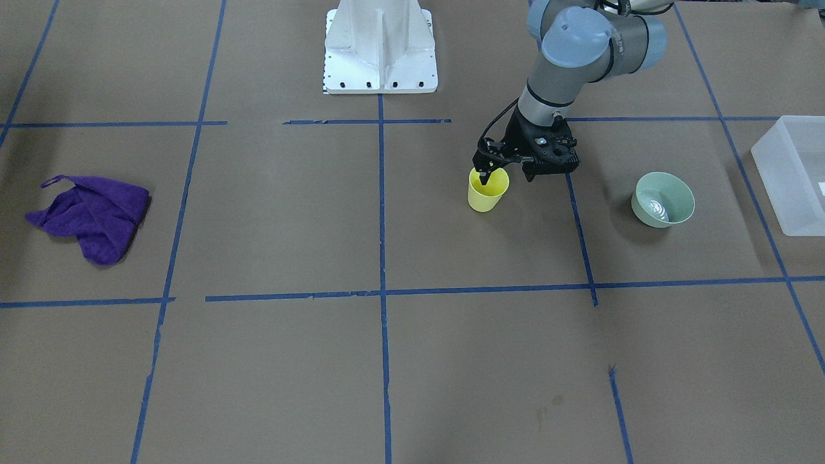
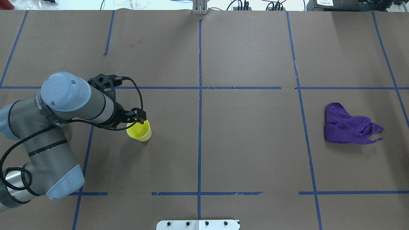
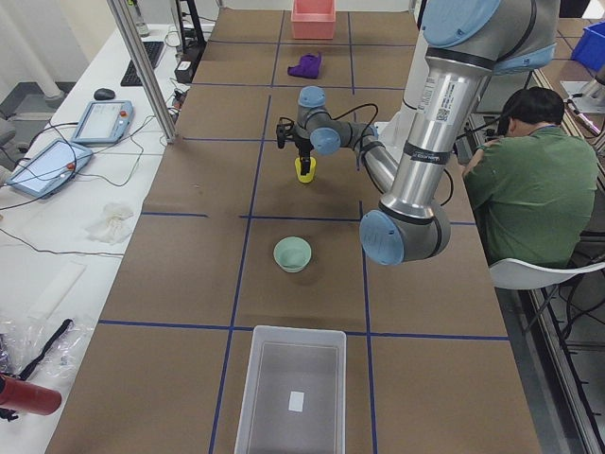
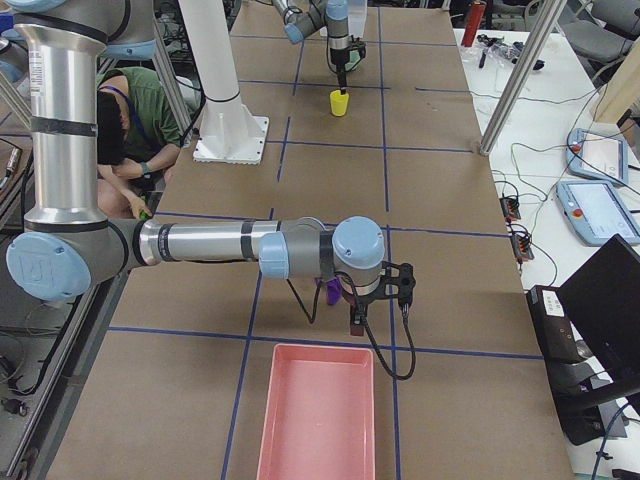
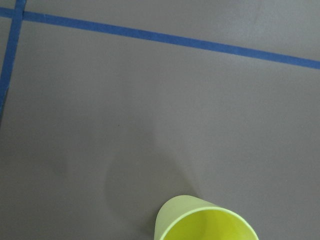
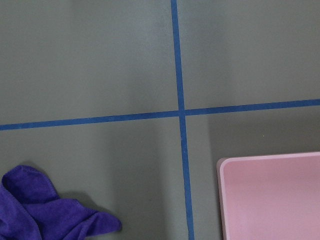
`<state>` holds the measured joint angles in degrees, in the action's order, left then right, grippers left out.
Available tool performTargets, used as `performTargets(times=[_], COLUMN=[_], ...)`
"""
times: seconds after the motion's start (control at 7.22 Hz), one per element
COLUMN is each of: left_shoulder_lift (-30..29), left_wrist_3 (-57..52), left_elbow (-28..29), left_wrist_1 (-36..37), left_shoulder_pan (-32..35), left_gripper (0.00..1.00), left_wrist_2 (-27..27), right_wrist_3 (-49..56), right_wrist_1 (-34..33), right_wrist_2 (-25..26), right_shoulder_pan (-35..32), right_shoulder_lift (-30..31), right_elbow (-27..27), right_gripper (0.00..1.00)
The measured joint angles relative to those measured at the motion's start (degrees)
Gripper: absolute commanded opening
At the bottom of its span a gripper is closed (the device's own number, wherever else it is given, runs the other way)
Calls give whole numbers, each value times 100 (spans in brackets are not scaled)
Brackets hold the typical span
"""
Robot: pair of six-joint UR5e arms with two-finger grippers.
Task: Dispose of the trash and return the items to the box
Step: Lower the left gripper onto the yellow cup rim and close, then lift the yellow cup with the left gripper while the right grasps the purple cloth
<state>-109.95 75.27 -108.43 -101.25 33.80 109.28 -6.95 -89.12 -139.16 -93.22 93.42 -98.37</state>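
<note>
The yellow cup (image 1: pixel 487 191) stands upright on the brown table, also in the overhead view (image 2: pixel 138 131) and at the bottom of the left wrist view (image 5: pixel 206 222). My left gripper (image 1: pixel 485 174) is over its rim, one finger inside, and is open. The mint-green bowl (image 1: pixel 664 200) sits apart, between the cup and the frosted white box (image 1: pixel 773 161). The box is empty in the left view (image 3: pixel 248 378). My right gripper (image 4: pixel 375 300) hovers near a purple cloth (image 4: pixel 328 290); it is open.
The purple cloth (image 1: pixel 90 216) lies crumpled on the robot's right side. A pink bin (image 4: pixel 315 415) stands at that end of the table, its corner in the right wrist view (image 6: pixel 272 195). The white pedestal (image 1: pixel 380 51) is at the robot's base. A seated person (image 3: pixel 534 180) is beside the table.
</note>
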Motion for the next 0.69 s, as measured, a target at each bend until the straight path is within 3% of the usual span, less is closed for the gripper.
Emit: performTargets(times=[0.28,0.42,0.55,0.69], left_shoulder_lift=[25,28,27,27], left_wrist_3=[-7,-15,-17,-8], left_elbow=[109,187,243,248], left_wrist_1=[0,0,-2,-3], left_shoulder_pan=[-103,-148,-176,-191], left_gripper=[99,69,15,0], left_wrist_2=[-3,-1,0,-3], right_wrist_3=[-31,-137,-306,-399], right_wrist_1=[-2,-7,-13,-14], right_wrist_2=[-32,-45,-54,-55], right_shoulder_pan=[5,16,36,80], right_shoulder_lift=[-21,-24,-25,-26], right_elbow=[-38,-130,-254,-330], right_gripper=[100,100,100,100])
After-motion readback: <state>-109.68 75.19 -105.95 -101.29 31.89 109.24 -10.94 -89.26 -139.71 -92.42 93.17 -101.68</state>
